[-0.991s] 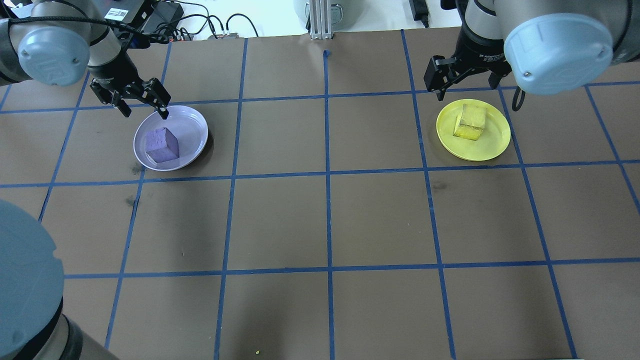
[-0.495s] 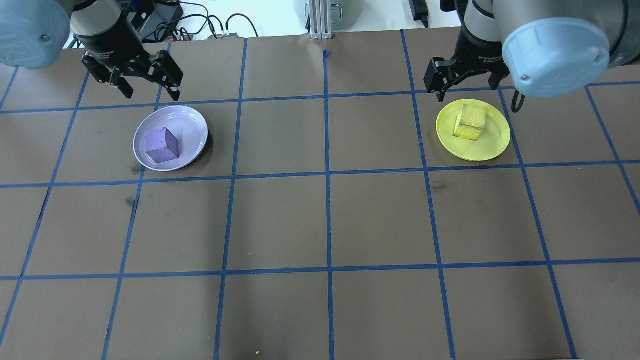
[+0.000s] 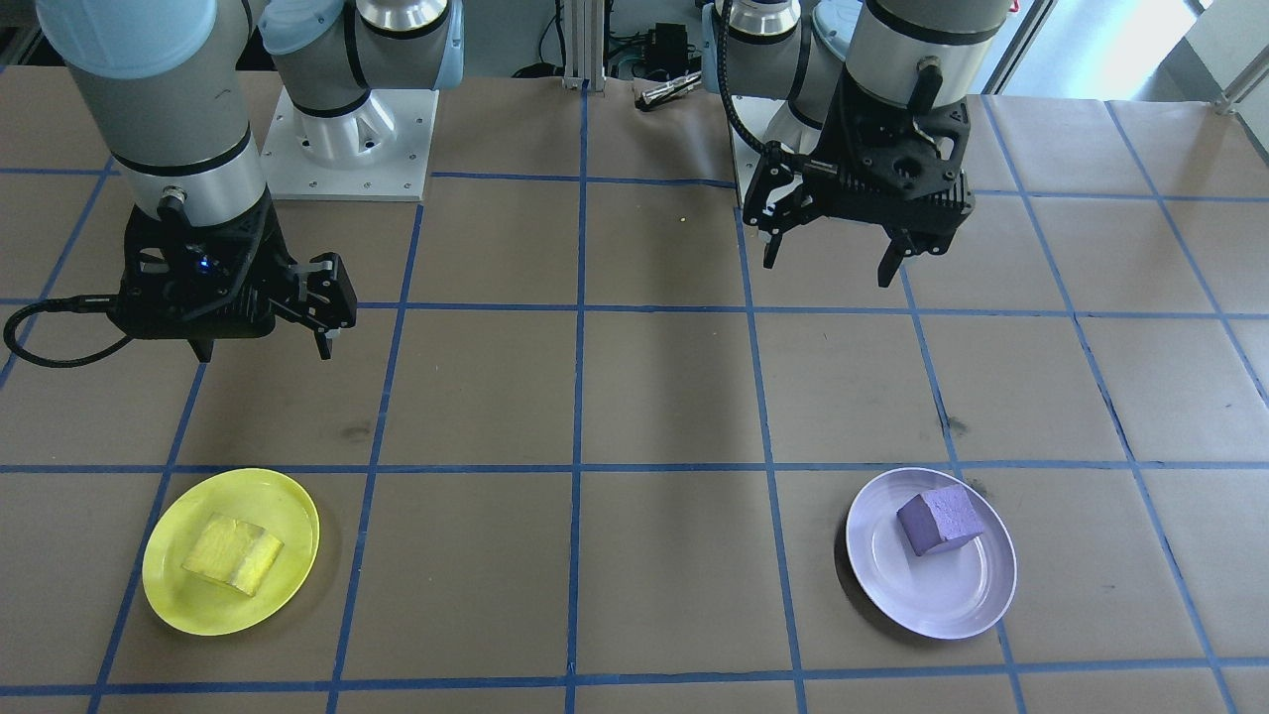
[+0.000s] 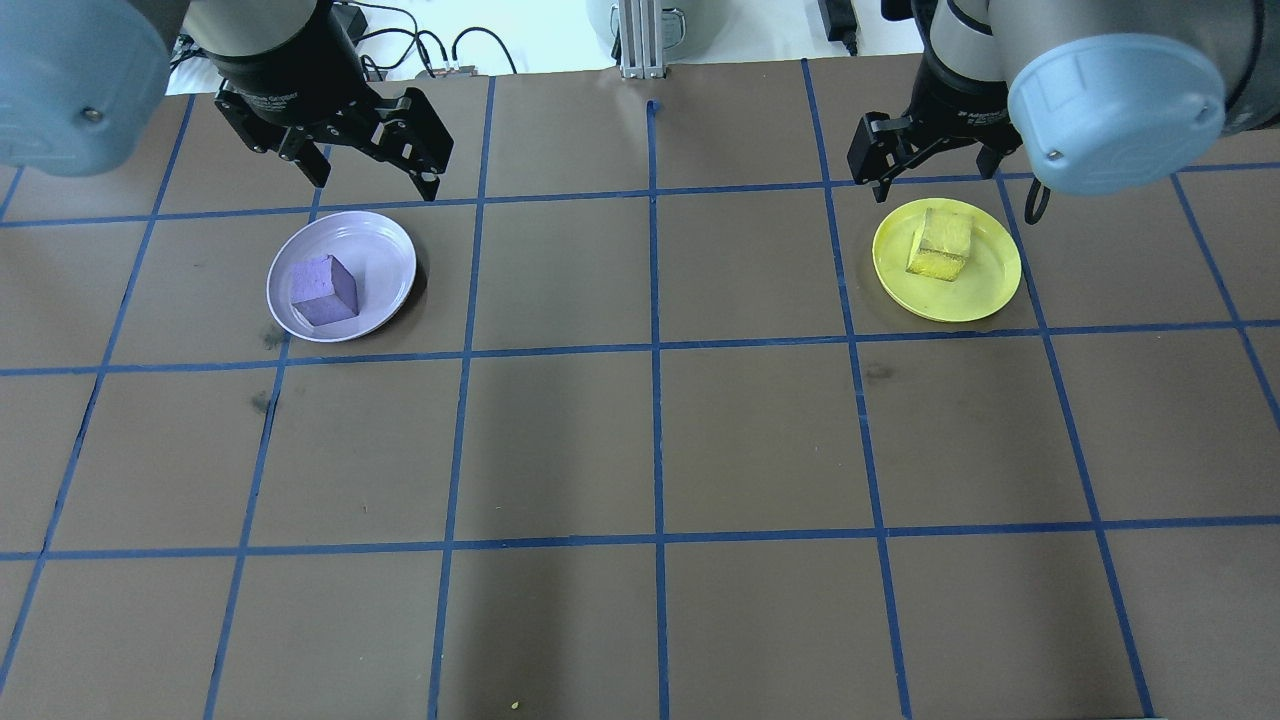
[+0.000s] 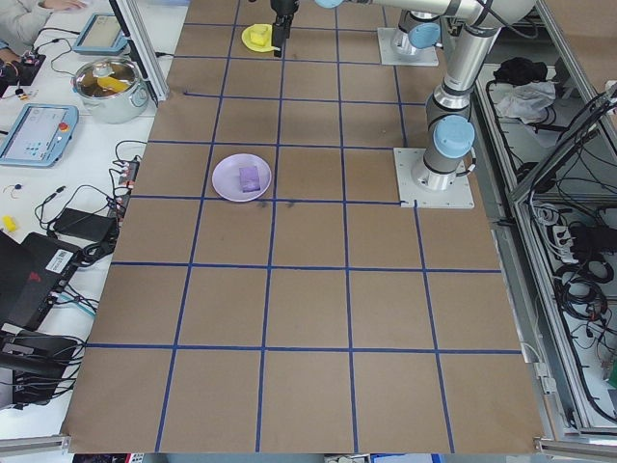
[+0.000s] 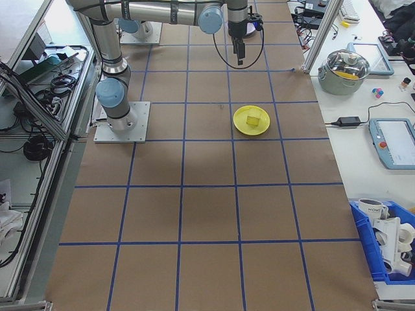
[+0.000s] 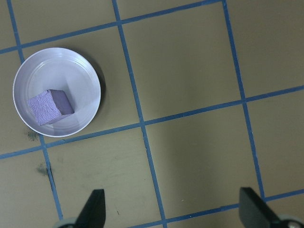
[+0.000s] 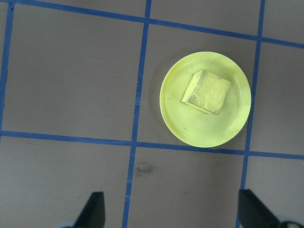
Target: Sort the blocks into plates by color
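The small purple foam cube [image 4: 323, 290] sits in the pale lavender round plastic plate [image 4: 385, 252] and the small yellow foam cube [image 4: 941, 244] in the bright yellow round plastic plate [image 4: 988, 283], while the left gripper [image 4: 372, 187] and right gripper [image 3: 260, 350] hang above the table with fingers spread apart, holding nothing.

My arms are silver-grey tubes with pale blue round joint caps, each standing on a square white base plate with screw holes near the top of the front-facing frame. My wrists end in black ribbed housings carrying black two-finger jaws. A black cable loops off my right gripper [image 3: 263, 347] at the left edge, and another runs up beside my left gripper [image 3: 831, 270].

A robotics lab was indicated by a taped grid table [image 4: 650, 440], teach pendants [image 6: 392, 142] and cabling [image 5: 578, 280] alongside.
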### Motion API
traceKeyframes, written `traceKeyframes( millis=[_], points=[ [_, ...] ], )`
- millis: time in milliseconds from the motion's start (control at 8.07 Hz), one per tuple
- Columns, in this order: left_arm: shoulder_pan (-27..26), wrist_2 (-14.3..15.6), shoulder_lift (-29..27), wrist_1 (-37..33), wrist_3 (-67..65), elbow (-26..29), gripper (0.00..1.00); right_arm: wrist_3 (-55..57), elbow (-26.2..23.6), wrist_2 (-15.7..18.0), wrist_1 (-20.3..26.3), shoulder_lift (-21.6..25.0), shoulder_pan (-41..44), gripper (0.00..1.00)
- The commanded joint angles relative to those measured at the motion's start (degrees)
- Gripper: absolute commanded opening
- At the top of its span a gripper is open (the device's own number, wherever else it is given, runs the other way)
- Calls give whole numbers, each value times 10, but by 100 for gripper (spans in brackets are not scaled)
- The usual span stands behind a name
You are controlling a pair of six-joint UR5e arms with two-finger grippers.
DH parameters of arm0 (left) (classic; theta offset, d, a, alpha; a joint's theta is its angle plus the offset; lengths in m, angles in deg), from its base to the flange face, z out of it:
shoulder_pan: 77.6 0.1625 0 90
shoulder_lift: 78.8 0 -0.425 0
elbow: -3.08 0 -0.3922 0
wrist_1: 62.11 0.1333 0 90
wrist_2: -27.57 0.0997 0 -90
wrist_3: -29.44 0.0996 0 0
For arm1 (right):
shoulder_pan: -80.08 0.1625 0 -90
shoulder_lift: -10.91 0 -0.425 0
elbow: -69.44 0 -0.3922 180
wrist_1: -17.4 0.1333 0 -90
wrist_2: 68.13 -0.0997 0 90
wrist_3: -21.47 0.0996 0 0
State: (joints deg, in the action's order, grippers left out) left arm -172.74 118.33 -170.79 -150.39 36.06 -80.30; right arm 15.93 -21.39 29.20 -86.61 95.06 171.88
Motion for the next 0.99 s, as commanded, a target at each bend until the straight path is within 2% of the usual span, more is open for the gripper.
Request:
traceKeyframes(
  millis=[0, 248, 372, 495, 867],
  points=[
    [-5, -1, 10, 4, -1, 1, 100, -8, 5, 5, -17, 2, 0, 100],
    [-1, 5, -9, -1, 1, -3, 100, 2, 6, -6, -20, -3, 0, 100],
    [4, 37, -28, -3, 1, 6, 100, 1, 6, -5, -48, -27, 0, 100],
    [5, 42, -31, -4, -4, 6, 100, 0, 6, 2, -83, -42, 0, 100],
    [5, 44, -30, -4, -4, -1, 100, -9, -2, 1, -82, -55, 0, 100]
  ],
)
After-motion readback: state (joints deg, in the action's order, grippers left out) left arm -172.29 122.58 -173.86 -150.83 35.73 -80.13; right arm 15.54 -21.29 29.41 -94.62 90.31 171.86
